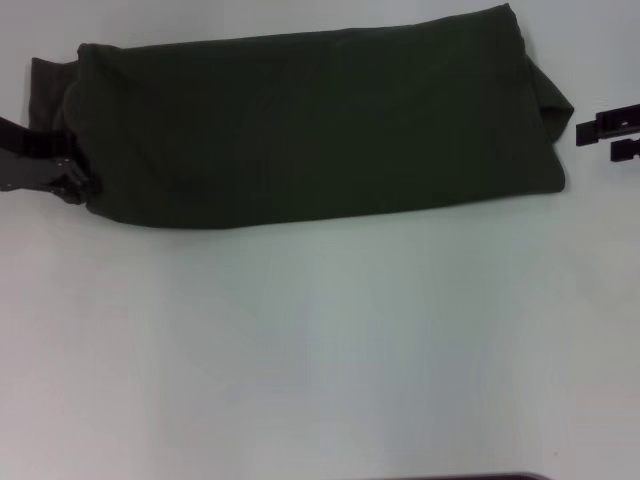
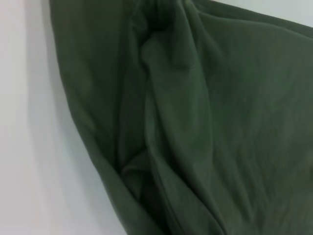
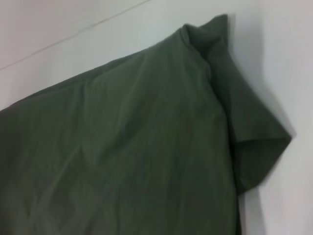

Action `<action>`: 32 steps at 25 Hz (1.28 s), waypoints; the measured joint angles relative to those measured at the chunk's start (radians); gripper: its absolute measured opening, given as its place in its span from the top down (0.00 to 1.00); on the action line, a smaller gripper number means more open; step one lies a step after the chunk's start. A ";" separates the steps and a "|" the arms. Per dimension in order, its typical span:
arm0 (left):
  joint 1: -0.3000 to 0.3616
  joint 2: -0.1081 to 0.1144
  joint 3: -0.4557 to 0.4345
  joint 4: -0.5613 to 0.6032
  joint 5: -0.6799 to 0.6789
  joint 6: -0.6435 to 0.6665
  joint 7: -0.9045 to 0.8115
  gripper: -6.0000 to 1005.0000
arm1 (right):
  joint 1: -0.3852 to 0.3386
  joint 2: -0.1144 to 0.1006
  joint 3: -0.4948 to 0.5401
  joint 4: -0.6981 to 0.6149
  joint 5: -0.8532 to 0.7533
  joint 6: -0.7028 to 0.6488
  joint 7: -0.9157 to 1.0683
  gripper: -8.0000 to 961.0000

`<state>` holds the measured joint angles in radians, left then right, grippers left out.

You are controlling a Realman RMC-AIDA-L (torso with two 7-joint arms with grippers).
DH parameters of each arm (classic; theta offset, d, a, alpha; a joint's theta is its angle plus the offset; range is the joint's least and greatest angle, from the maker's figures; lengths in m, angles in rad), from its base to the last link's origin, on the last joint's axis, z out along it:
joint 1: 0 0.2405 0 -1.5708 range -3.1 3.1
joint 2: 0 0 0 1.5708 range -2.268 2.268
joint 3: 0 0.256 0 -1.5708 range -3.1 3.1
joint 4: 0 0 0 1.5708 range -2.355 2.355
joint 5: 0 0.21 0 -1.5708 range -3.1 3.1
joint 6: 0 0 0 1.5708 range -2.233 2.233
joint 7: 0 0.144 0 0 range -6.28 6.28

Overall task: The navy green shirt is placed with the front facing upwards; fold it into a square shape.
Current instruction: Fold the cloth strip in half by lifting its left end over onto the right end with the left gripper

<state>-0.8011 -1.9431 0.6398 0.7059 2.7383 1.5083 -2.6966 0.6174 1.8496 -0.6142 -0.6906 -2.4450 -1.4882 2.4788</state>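
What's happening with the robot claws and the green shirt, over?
Left claw at shirt's left edge, grip unclear. Right claw off the cloth, right side. Navy green shirt folded long, not square. Nothing in the way.

The navy green shirt [image 1: 320,125] is taking up the far strip of the white table [image 1: 320,350], leaving the whole near half lying open. The left gripper [image 1: 72,182] is crowding its left end; the right gripper [image 1: 612,135] is sitting just beside its right end.

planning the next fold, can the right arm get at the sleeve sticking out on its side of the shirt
Probably yes. The right claw hovers over the white table just beside the sleeve of the navy green shirt, with only bare table between them.
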 joint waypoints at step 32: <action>-0.007 -0.009 0.007 0.001 0.000 -0.020 0.000 0.94 | 0.002 0.068 0.036 0.095 0.013 0.122 -0.017 0.19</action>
<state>-0.8082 -1.9519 0.6473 0.7072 2.7381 1.4882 -2.6966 0.6192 1.9174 -0.5777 -0.5959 -2.4324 -1.3664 2.4622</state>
